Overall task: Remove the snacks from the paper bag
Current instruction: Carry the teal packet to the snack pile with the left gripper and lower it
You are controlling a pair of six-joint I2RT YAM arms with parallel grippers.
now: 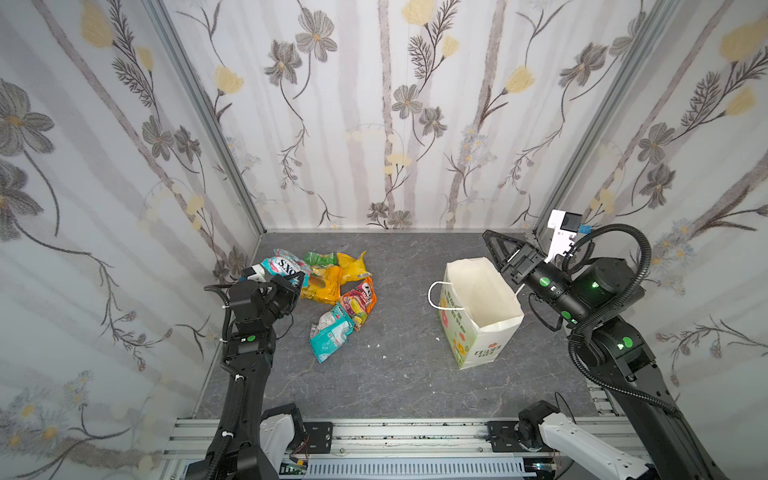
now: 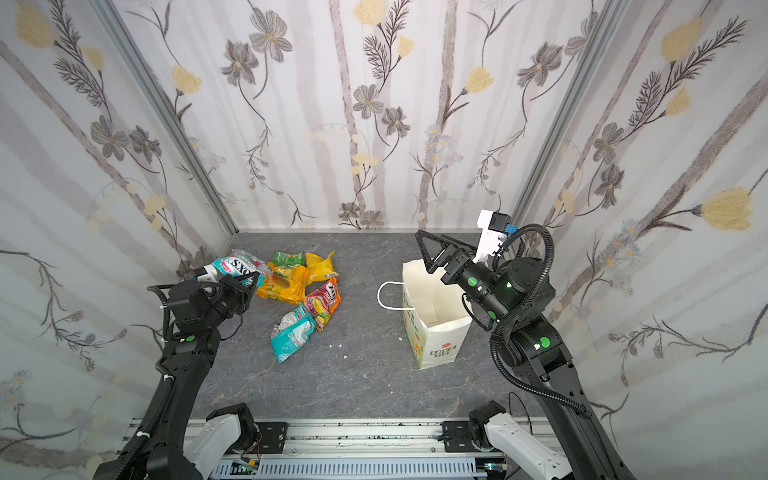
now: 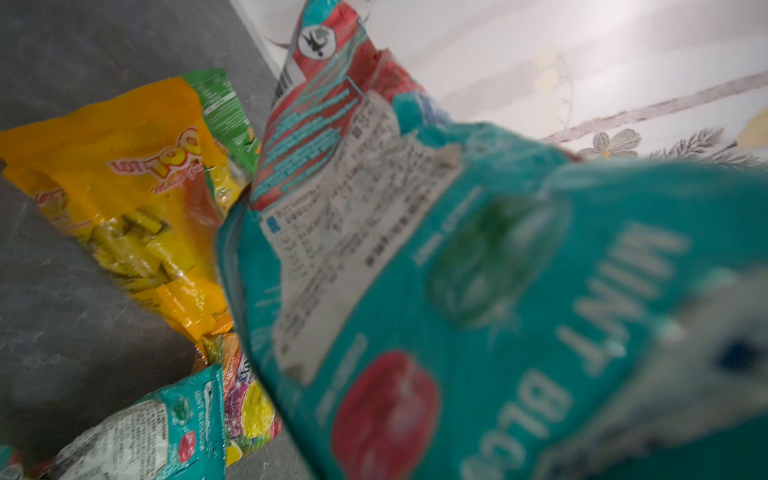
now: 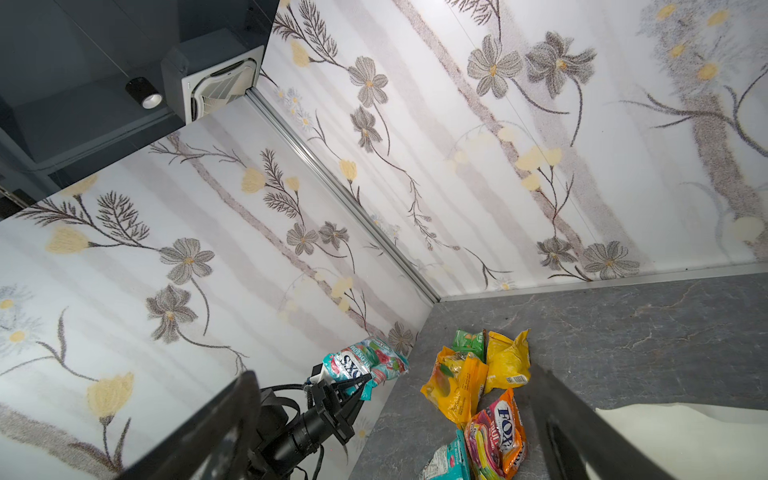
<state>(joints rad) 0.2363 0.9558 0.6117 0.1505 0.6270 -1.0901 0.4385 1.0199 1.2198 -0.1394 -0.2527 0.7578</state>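
Note:
My left gripper (image 1: 296, 283) is shut on a teal-white and red snack packet (image 1: 282, 266) and holds it off the table by the far left wall; in the left wrist view that packet (image 3: 457, 291) fills the picture and hides the fingers. Several snacks lie on the grey table: green (image 1: 320, 258), yellow (image 1: 353, 266), orange (image 1: 324, 286), orange-pink (image 1: 359, 301) and teal-white (image 1: 332, 336). The white paper bag (image 1: 478, 345) stands upright at the right, mouth open, with no packet showing inside. My right gripper (image 1: 496, 249) hangs open over the bag's far right rim, holding nothing.
Floral wallpapered walls close in the left, back and right sides. An aluminium rail (image 1: 374, 432) runs along the front edge. A few white crumbs (image 1: 384, 357) lie on the table between the snacks and the bag. The bag's cord handle (image 1: 432, 295) sticks out to the left.

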